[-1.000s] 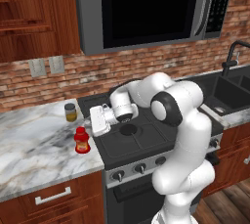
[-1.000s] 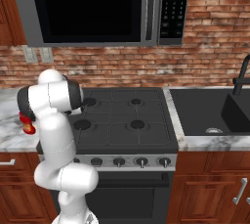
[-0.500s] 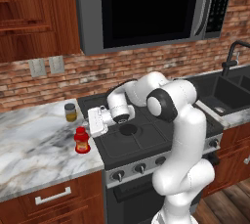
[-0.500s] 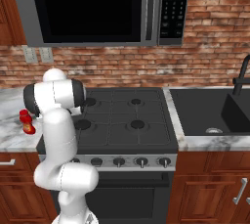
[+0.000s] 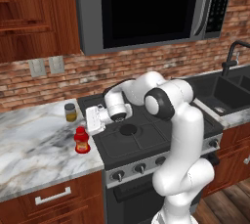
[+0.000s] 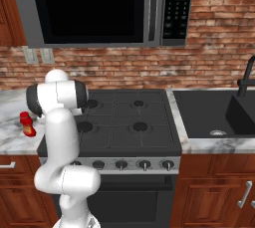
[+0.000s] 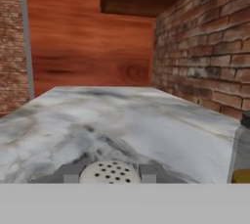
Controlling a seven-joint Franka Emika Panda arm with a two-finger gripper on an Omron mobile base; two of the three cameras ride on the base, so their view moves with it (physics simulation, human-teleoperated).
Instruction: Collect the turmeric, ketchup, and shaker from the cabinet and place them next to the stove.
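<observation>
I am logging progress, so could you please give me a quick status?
Gripper shut on pale perforated-top shaker over marble counter. Red ketchup bottle and yellow-brown turmeric jar stand beside the black stove. Nothing obstructing.

Even bright rendered light, soft shadows, hand view perhaps blurry.

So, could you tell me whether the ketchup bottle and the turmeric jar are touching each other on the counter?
Apart. The left base view shows bare marble counter between the ketchup bottle in front and the turmeric jar nearer the brick wall.
</observation>
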